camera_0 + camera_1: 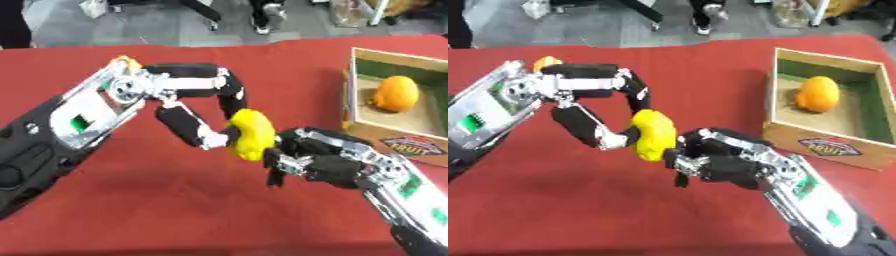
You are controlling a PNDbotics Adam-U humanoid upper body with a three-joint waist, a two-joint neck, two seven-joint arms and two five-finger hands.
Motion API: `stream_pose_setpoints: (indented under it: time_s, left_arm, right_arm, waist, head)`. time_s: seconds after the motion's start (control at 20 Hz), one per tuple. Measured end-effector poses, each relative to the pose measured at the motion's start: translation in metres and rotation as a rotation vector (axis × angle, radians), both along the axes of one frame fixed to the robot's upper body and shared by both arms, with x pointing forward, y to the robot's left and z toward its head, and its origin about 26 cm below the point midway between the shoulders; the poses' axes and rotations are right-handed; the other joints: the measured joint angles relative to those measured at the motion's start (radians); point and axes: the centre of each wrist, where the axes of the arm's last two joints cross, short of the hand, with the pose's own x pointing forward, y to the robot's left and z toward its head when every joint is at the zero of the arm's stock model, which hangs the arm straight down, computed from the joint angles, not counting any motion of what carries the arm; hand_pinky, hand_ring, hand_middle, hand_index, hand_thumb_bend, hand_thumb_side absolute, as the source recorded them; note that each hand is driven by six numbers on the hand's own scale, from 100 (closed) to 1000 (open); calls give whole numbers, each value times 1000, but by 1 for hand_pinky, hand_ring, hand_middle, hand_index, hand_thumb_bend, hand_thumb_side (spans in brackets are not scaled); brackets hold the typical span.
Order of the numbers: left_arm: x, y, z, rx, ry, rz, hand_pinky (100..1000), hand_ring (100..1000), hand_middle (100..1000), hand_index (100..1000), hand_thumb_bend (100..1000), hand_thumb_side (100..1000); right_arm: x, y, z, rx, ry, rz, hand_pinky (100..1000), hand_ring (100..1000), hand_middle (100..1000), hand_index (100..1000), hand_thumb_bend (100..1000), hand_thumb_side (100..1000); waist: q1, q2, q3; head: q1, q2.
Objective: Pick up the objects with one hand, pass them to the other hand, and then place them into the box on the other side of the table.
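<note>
1. The yellow fruit (249, 134) hangs above the red table (175, 210), well to the left of the wooden box (826, 145) and nearer the viewer than its open top. It touches no surface, which fits a hand-over in mid-air.
2. The left hand (188, 107) pinches the yellow fruit between a curled finger on its upper edge and the thumb on its left face. This hold leaves the fruit's right side bare, apparently so that the other hand can take it.
3. The right hand (724, 162) sits against the fruit's right and lower side, between the fruit and the box. Its fingers are bent toward the fruit. Whether they have closed on it cannot be told; contact is visible, a full grasp is not.
4. An orange fruit (817, 94) lies inside the box on its floor, toward the far side. A small orange shape shows behind the left wrist, well left of the box; its nature is unclear.
5. Judgement: the pass is in hand and not yet complete. The right hand stands on the box's side, so the placing falls to it.
6. Risk: a release by the left hand before the right has closed would drop the fruit short of the box.
</note>
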Motion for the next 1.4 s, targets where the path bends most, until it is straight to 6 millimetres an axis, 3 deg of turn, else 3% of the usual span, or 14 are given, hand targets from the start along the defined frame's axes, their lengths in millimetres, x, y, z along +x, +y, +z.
stream_pose_setpoints:
  time_s: [0.05, 0.1, 0.15, 0.3, 0.4, 0.8, 1.4]
  left_arm:
    - [0, 0, 0, 0, -1, 0, 706, 589, 550, 623, 100, 244]
    - [0, 0, 0, 0, -1, -1, 705, 585, 543, 615, 100, 244]
    - [0, 0, 0, -1, 0, -1, 705, 584, 540, 613, 100, 244]
    - [0, 0, 0, -7, 4, 0, 705, 582, 535, 608, 100, 244]
    - [0, 0, 0, -10, 8, 1, 705, 582, 533, 605, 100, 244]
    - [-1, -1, 3, -9, 4, -3, 705, 581, 529, 601, 100, 244]
    - [-1, -2, 4, 17, 13, -9, 713, 602, 558, 624, 100, 244]
  right_arm:
    - [0, 0, 0, 1, -1, -1, 561, 403, 317, 540, 100, 416]
    - [0, 0, 0, 1, -2, -1, 570, 417, 329, 644, 100, 549]
    - [0, 0, 0, 2, -2, -2, 575, 424, 339, 706, 100, 615]
    - [0, 0, 0, 1, -3, -2, 594, 448, 372, 910, 100, 752]
    - [0, 0, 0, -7, -5, -2, 600, 455, 381, 1000, 100, 813]
    - [0, 0, 0, -35, -9, -45, 612, 466, 399, 1000, 100, 886]
    - [0, -1, 0, -10, 7, -57, 635, 481, 426, 1000, 100, 867]
  waist:
    - [0, 0, 0]
    - [0, 0, 0]
    - [0, 0, 0]
    - [0, 0, 0]
    - [0, 0, 0]
    - [0, 0, 1]
    - [0, 0, 1]
  head:
    - [0, 0]
    - [0, 0]
    - [0, 0]
    - [0, 0]
    - [0, 0]
    - [0, 0]
    - [0, 0]
